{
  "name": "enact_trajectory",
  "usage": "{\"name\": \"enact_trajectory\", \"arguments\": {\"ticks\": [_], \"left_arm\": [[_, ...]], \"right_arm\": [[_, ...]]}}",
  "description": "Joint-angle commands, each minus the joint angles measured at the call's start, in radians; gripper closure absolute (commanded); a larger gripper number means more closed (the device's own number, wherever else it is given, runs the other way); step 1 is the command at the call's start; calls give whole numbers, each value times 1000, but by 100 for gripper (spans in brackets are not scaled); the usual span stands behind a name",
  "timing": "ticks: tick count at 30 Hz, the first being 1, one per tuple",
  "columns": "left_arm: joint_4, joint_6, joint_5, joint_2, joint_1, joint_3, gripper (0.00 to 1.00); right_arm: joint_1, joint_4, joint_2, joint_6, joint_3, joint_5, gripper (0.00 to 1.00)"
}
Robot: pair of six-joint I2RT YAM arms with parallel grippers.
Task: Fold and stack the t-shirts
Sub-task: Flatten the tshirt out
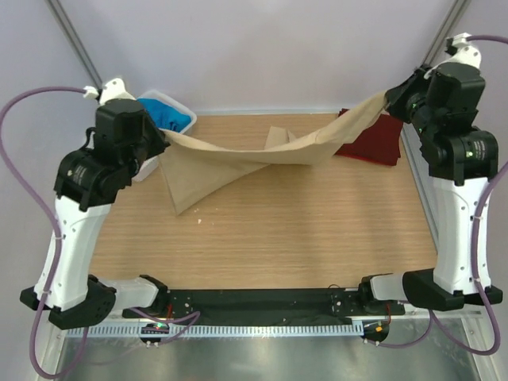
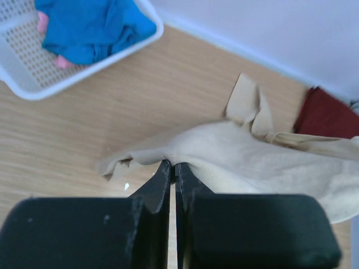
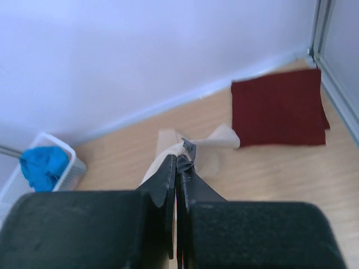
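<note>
Far left, the white basket (image 1: 184,107) sits at the back corner of the table (image 1: 278,238). The blue t-shirt (image 1: 167,115) is heaped inside it, with a pink t-shirt (image 2: 60,61) peeking out underneath. Just beside the basket, the left gripper (image 1: 163,139) has its jaws pinched tight on one end of the tan t-shirt (image 1: 262,155). From there the cloth spans the table, long axis left to right, sagging in the middle, with a loose flap trailing onto the tabletop nearer the left arm. Over at the far right, the right gripper (image 1: 390,101) is clamped on the other end. Close by, the maroon t-shirt (image 1: 373,139) lies folded flat. The count: four shirts, one of each colour, and one basket. I'd say spreading the tan one flat comes next, and that left-to-right stretch between the grippers is what it hangs on.
</note>
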Motion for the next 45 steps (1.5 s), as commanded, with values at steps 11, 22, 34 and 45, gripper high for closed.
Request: {"name": "enact_trajectory", "arguments": {"ticks": [11,22,34,45], "left_arm": [[227,217,-16,-123,10,203,100],[361,310,59,-370,10,203,99],[427,277,116,-387,10,154,100],[413,247,194,-327,8,204,99]], "right_arm": [[-5,345,-139,-84,189,30,99],[-3,474,-309,-134,250,-33,99],[-3,560,-311,-58,216,-128,99],[-5,552,-317,5,186,-176,99]]}}
